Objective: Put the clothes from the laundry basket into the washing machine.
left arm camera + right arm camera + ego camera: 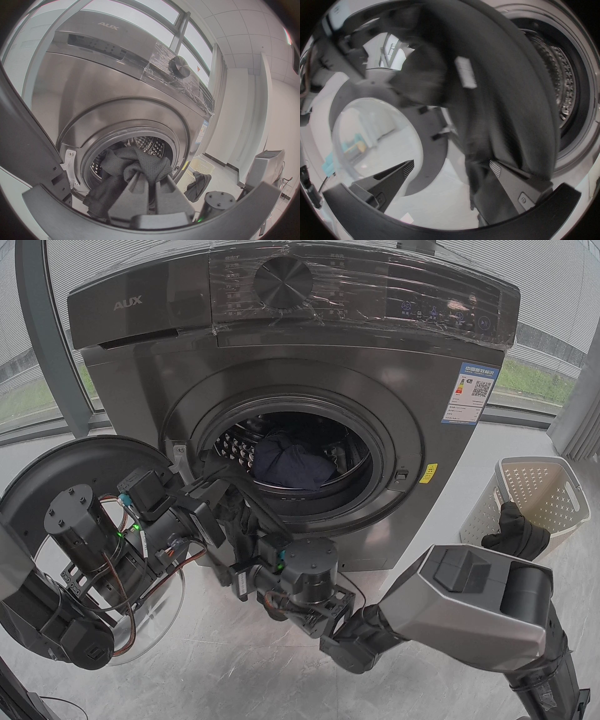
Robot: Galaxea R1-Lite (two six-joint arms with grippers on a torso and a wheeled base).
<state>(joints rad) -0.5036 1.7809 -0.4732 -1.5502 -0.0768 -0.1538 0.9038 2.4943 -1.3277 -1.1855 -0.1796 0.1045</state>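
Note:
The washing machine (300,396) stands with its drum open, and a dark blue garment (290,462) lies inside. My left gripper (152,178) is shut on a dark grey garment (137,162) that hangs just in front of the drum's lower left rim (240,521). My right gripper (451,164) is open right below it, with that garment (503,109) hanging beside one finger (515,184). The white laundry basket (550,490) sits on the floor to the right, and a black garment (515,530) hangs over its rim.
The round door (62,477) is swung open to the left, close beside my left arm. Grey tiled floor (250,671) lies in front of the machine. Windows run behind it.

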